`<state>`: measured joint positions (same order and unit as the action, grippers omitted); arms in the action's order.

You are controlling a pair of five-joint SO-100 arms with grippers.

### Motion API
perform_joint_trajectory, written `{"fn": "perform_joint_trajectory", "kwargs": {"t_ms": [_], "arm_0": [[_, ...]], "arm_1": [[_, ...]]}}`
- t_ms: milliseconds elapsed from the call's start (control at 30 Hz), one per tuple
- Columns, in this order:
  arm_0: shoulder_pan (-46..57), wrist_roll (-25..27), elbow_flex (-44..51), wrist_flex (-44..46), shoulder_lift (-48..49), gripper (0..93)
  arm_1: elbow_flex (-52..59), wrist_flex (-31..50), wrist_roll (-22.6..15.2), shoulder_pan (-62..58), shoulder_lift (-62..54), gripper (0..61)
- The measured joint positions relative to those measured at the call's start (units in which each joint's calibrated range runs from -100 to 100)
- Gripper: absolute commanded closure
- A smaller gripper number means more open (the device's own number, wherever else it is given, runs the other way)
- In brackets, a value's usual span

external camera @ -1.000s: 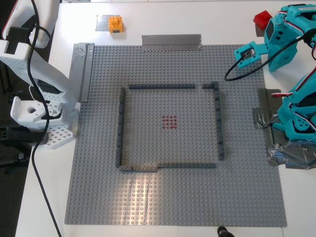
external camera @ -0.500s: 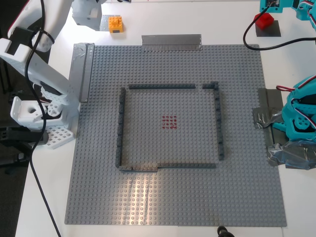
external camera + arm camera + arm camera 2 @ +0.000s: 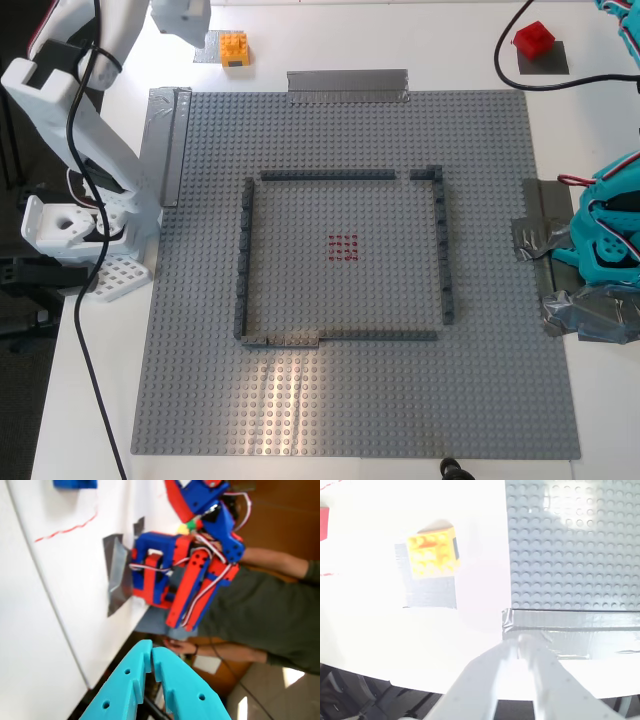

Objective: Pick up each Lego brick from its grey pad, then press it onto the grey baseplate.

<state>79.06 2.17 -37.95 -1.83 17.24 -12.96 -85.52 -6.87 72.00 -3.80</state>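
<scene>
The orange-yellow brick [image 3: 233, 47] sits on its silvery pad [image 3: 208, 46] past the far left corner of the grey baseplate [image 3: 350, 400]. The red brick [image 3: 533, 38] sits on its dark pad [image 3: 552, 60] at the far right. My second gripper [image 3: 520, 641], white, hovers short of the orange-yellow brick [image 3: 434, 550] with its fingers together and empty; it shows at the exterior view's top left [image 3: 185, 18]. My first gripper [image 3: 151, 651], teal, is shut and empty, pointing off the table. Only a bit of its arm [image 3: 625, 20] shows in the exterior view.
A dark grey thin-brick frame [image 3: 243, 250] and small red marks [image 3: 343, 247] lie mid-baseplate. Silver tape strips [image 3: 347, 85] [image 3: 168, 140] hold the plate's edges. The white arm base [image 3: 70, 230] and the teal arm base [image 3: 605, 250] flank it. A red-blue arm [image 3: 185, 575] and a person [image 3: 280, 610] are beyond.
The teal arm has swung up from over the baseplate's far right corner and out of the exterior view, uncovering the red brick. The white gripper has come in beside the orange-yellow brick.
</scene>
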Motion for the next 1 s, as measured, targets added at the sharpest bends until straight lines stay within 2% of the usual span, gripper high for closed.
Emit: {"fn": "perform_joint_trajectory", "kwargs": {"t_ms": [267,367,500,733,767,833,867,1000], "arm_0": [[-1.18,-4.91,1.66,0.87,0.0,92.7],[-3.55,-5.49,4.59,-3.91,0.0,92.7],[-4.51,-5.59,14.54,-19.74,0.0,92.7],[-4.81,-5.54,38.54,-58.96,-5.66,92.7],[-4.88,-5.49,41.85,-63.74,-7.27,92.7],[-4.96,-5.49,47.8,-71.74,-10.9,92.7],[-4.96,-5.59,50.63,-74.78,-12.93,92.7],[-4.88,-5.7,58.44,-83.04,-20.12,92.7]], "arm_1": [[-13.25,-4.18,-3.13,1.82,10.02,59.5],[-17.12,-5.15,-4.2,1.64,13.39,61.2],[-23.69,-7.24,-4.69,1.55,19.6,61.2],[-36.17,-12.23,-6.21,0.73,29.62,61.0],[-36.75,-12.31,-6.21,0.27,29.97,59.7],[-37.62,-12.31,-6.45,-0.27,30.31,51.9],[-37.81,-12.31,-6.6,-0.36,30.31,50.0],[-38.49,-12.31,-6.89,0.0,31.09,40.2]]}}
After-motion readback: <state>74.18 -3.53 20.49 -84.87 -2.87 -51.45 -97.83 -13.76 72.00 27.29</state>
